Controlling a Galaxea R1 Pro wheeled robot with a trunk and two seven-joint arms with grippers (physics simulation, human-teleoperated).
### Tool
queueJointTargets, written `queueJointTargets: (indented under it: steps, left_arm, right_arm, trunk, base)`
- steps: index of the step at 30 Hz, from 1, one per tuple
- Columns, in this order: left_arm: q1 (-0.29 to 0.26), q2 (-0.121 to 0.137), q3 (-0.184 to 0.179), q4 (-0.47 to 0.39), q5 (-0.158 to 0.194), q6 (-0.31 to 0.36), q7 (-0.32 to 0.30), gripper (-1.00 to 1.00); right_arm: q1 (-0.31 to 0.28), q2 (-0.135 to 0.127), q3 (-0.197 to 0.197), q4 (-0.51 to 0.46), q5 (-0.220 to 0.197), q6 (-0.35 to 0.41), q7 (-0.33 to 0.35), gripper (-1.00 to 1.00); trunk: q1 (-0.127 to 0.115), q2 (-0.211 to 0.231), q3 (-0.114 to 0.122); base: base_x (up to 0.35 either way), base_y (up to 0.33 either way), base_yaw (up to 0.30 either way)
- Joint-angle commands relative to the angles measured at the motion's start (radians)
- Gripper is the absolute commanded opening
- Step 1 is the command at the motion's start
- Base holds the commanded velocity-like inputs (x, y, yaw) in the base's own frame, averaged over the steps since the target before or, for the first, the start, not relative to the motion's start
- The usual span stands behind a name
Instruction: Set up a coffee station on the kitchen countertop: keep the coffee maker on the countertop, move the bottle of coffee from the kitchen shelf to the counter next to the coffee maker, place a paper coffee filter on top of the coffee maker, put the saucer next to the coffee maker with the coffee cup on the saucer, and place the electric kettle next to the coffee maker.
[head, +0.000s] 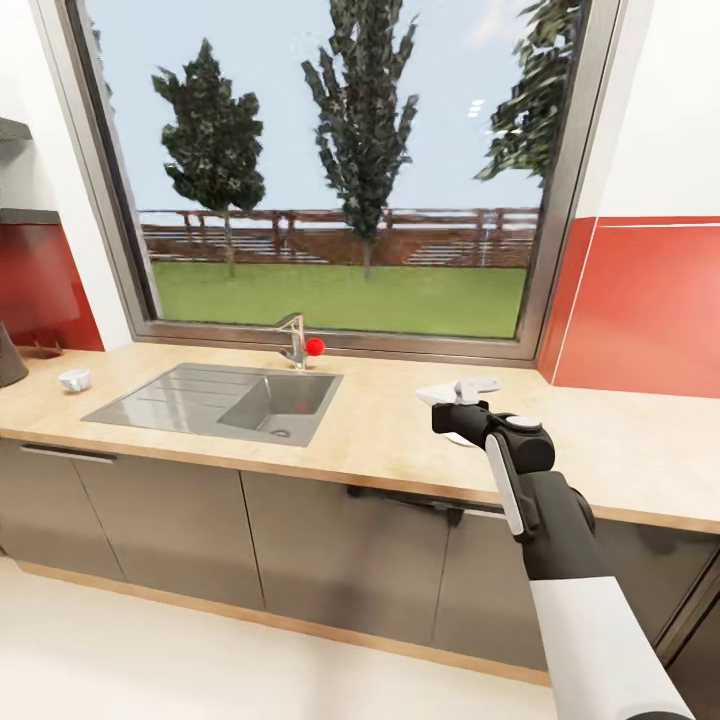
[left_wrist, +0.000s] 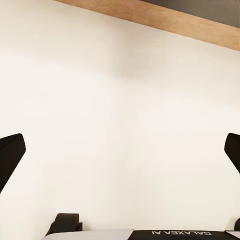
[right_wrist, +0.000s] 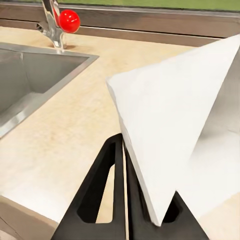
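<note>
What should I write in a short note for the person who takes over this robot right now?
Right gripper: shut on the paper coffee filter, held over the kitchen countertop to the right of the sink.
Left gripper: open, empty, facing a pale surface.
The coffee cup sits on the countertop at the far left, next to a dark object cut by the picture's edge; I cannot tell what it is.
Done: filter picked up.
Left: take the filter to the coffee maker and put it on top; the bottle, saucer and kettle have not been checked from here.
</note>
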Motion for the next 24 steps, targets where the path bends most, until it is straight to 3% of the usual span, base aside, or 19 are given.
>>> queueJointTargets:
  steps: [1, 7, 24]
  left_arm:
    - [0.000, -0.001, 0.003, -0.001, 0.001, -0.001, 0.000, 1.00]
    - [0.000, -0.001, 0.001, -0.001, 0.001, -0.001, 0.000, 1.00]
    - [0.000, -0.001, 0.000, -0.001, 0.001, -0.001, 0.000, 1.00]
  right_arm:
    - [-0.001, 0.000, 0.001, -0.001, 0.008, 0.004, -0.007, -1.00]
    - [0.000, 0.000, 0.001, -0.001, 0.008, 0.004, -0.006, -1.00]
    - [0.001, 0.000, 0.001, -0.001, 0.008, 0.005, -0.005, -1.00]
  trunk:
    - [0.000, -0.001, -0.001]
    - [0.000, -0.001, -0.001]
    - [0.000, -0.001, -0.001]
  base:
    - [0.000, 0.000, 0.016]
    - [0.000, 0.000, 0.035]
    - [0.008, 0.000, 0.160]
